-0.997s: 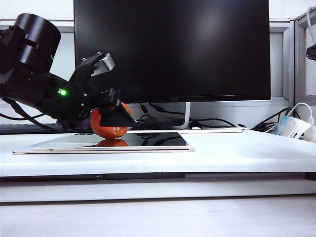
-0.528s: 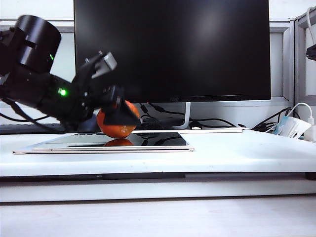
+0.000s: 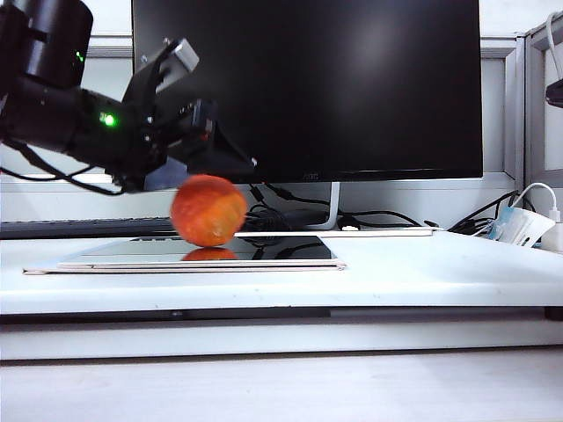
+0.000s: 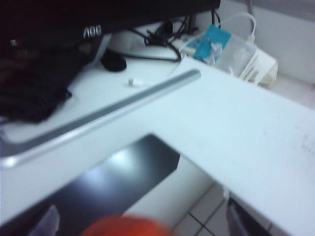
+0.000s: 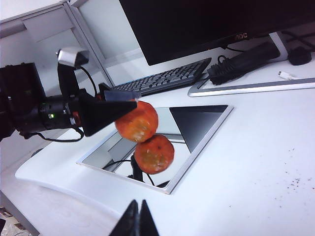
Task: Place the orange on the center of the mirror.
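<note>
The left gripper hangs above the near-left part of the mirror, its dark fingers spread wide and holding nothing. The orange sits just beneath and in front of those fingertips, clear of them, its underside at the glass; its outline is blurred, so I cannot tell whether it rests fully on the surface. In the right wrist view the fruit's reflection shows directly beneath it in the mirror, and the orange lies toward the middle of the panel, slightly to the side nearer the left arm. In the left wrist view only a blurred orange-red edge appears low between the two finger tips.

The right gripper is well away from the mirror, over the near edge of the white table; its two fingers are pressed together, tips touching, with nothing between them.

The mirror is a flat panel with a pale rim, lying on the table in front of a black monitor. A black keyboard lies behind the mirror, and cables trail around the monitor's stand. A clear plastic box holding a teal packet stands at the table's far right end.

The monitor's lower bezel carries the letters "AOC".
</note>
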Available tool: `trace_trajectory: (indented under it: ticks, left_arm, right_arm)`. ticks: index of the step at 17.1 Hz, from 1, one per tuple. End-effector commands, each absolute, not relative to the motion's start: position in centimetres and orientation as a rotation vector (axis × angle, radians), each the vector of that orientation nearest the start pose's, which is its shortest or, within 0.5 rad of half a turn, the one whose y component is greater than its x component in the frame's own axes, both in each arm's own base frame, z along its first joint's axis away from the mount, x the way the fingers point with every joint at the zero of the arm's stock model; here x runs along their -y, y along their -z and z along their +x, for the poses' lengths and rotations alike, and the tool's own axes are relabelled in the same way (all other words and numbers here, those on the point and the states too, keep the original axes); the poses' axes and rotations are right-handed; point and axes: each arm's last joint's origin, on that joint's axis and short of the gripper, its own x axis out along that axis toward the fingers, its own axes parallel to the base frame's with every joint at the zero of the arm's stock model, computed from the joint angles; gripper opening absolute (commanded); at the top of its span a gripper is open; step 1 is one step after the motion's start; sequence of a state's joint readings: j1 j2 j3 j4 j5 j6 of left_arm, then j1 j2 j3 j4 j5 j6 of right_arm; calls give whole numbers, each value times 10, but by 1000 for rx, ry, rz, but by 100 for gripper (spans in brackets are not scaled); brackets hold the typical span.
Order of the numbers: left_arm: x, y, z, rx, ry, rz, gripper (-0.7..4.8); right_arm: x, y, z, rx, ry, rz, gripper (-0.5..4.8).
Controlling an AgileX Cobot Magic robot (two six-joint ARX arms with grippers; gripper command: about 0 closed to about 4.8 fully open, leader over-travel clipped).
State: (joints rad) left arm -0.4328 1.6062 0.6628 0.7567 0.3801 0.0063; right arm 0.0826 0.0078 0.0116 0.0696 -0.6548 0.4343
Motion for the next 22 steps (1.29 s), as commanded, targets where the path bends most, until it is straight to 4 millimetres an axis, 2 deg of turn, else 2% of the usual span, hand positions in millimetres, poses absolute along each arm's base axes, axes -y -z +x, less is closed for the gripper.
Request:
trace_trajectory:
  ticks: [1, 8, 9, 10, 11, 14, 15, 16, 18, 22]
  left_arm:
    - [142, -201, 281, -100, 812, 4, 479]
    - [132, -255, 261, 100, 793, -4, 479]
    - [128, -270, 253, 156, 787, -7, 292]
    - [126, -278, 247, 180, 788, -15, 81]
    - [121, -292, 238, 218, 786, -39, 4]
    - [101, -331, 201, 300, 679, -107, -5]
    - [91, -340, 185, 300, 606, -90, -5]
    - [75, -343, 161, 223, 436, -31, -5]
    - [59, -335, 135, 87, 298, 23, -6]
    - [42, -326, 98, 117, 330, 0, -5]
  right_arm:
    - [-25, -173, 90, -81, -745, 393, -1]
    - [-25, -173, 90, -82, -745, 393, -1]
    - [-25, -173, 90, -82, -745, 393, -1]
    - [-25, -173, 90, -82, -745, 393, -1]
    - [-25, -173, 90, -81, -745, 393, 0]
    - [-25, -173, 90, -78, -741, 393, 0]
    - [-25, -173, 90, -78, -741, 393, 0]
    - [-25, -173, 90, -79, -742, 393, 0]
    - [-25, -173, 90, -79, -741, 393, 0]
    - [-25, -173, 90, -80, -742, 393, 0]
